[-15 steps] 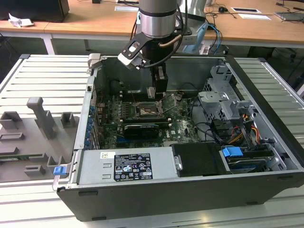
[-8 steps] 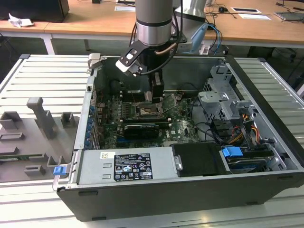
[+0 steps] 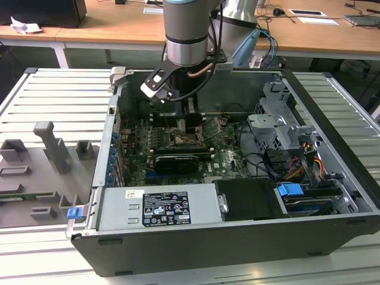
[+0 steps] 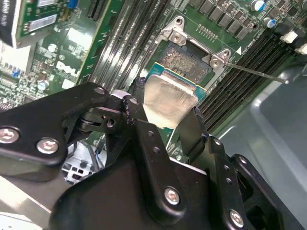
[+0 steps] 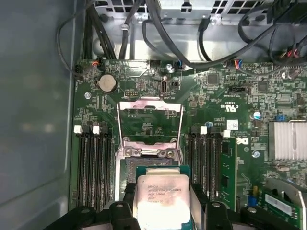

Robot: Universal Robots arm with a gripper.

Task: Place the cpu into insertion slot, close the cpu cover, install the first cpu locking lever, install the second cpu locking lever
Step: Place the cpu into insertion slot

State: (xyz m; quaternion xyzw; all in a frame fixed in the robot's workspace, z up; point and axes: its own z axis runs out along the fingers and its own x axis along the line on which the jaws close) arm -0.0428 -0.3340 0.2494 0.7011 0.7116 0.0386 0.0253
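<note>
My gripper [image 3: 189,127] reaches down into the open computer case [image 3: 332,178] and is shut on the cpu [image 4: 169,99], a flat square chip with a silvery metal top. Black fingers [image 4: 195,130] clamp two opposite edges of the cpu [image 5: 162,199]. The chip hangs tilted just above the near part of the insertion slot [image 4: 184,58], whose contact field [image 5: 146,166] shows beyond it. The cpu cover [image 5: 149,116], a silvery frame, is swung open on the far side of the slot. One thin locking lever [image 4: 254,73] sticks out sideways, unlatched.
Rows of memory slots [image 5: 93,163] flank the slot on both sides. A black card [image 3: 176,161] lies close in front, then a boxed power supply [image 3: 157,208]. A drive cage [image 3: 276,127] and cables [image 3: 261,160] crowd the exterior view's right. A grey fixture [image 3: 53,148] sits outside the case.
</note>
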